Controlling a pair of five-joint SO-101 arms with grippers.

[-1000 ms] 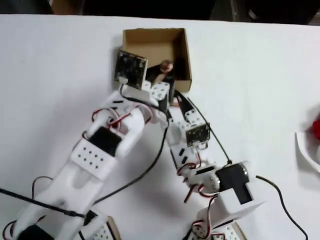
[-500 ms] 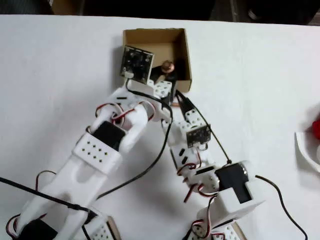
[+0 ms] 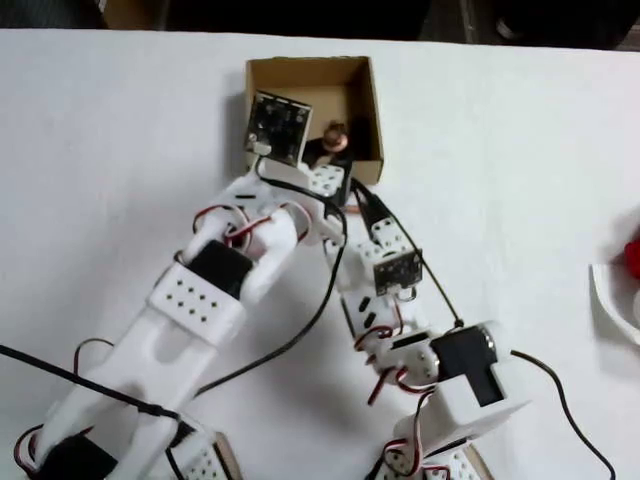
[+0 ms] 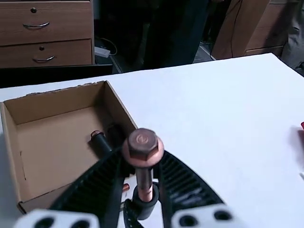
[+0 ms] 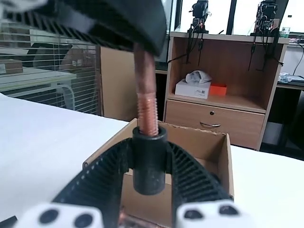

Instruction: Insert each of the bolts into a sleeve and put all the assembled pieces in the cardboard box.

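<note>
High view places the open brown cardboard box [image 3: 310, 70] near the far edge of the white surface [image 3: 520, 150], about midway along that edge; the white left arm [image 3: 195, 300], extending from the near left corner of the surface, and the white right arm [image 3: 385, 270], from the near edge, meet at the box's near right corner; the copper-coloured hex-head bolt [image 3: 335, 133] is held over that corner of the box, head up; in the left wrist view the left arm's black fingers [image 4: 183, 183] are clamped on the bolt's shank just under its flanged head; the shank runs down, roughly upright, into the black cylindrical sleeve [image 5: 149, 164]; in the right wrist view the right arm's black fingers [image 5: 192, 178] grip that sleeve on both sides, and the bolt's threaded end sits inside the sleeve's mouth while the rest of the shank stands bare above it; bolt and sleeve are held clear of the surface; one assembled piece [image 4: 102, 138], a black sleeve with a copper end showing, lies on the box's floor close to a side wall; a white dish [image 3: 603, 300] with something red [image 3: 632, 255] in it sits at the right edge of the surface, well apart from the box; what the red thing is cannot be told.
</note>
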